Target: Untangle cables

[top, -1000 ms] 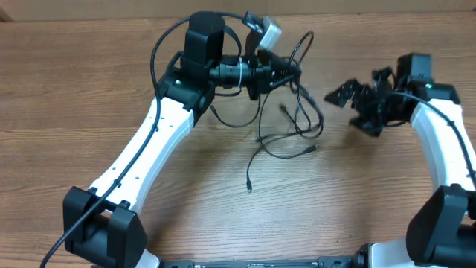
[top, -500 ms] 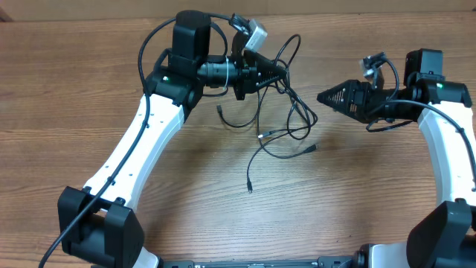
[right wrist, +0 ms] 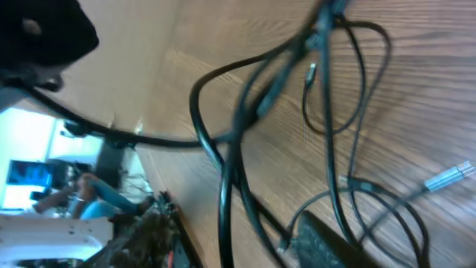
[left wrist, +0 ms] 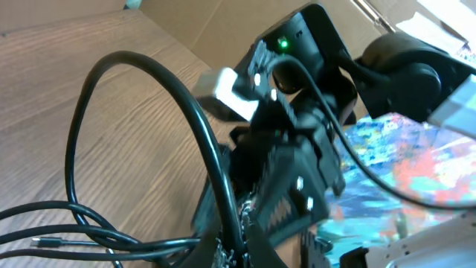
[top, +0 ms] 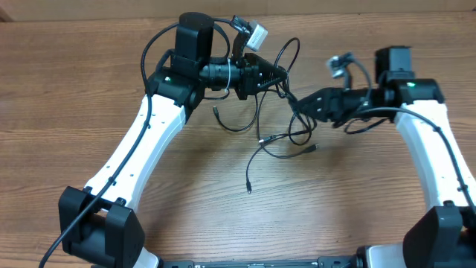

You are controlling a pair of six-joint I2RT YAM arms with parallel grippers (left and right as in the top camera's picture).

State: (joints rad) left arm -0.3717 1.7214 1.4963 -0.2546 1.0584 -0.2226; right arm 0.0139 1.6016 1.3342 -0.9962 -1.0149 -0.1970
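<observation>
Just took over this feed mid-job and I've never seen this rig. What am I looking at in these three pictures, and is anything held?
Two white robot arms work at a wooden table. The wide picture looks down from above; the other two come from a camera on each wrist. Thin black cables lie tangled mid-table, partly lifted. The left arm has its jaws shut on the cables near the tangle's top. The right arm has its jaws at the tangle's right edge; whether they grip a strand is unclear.
</observation>
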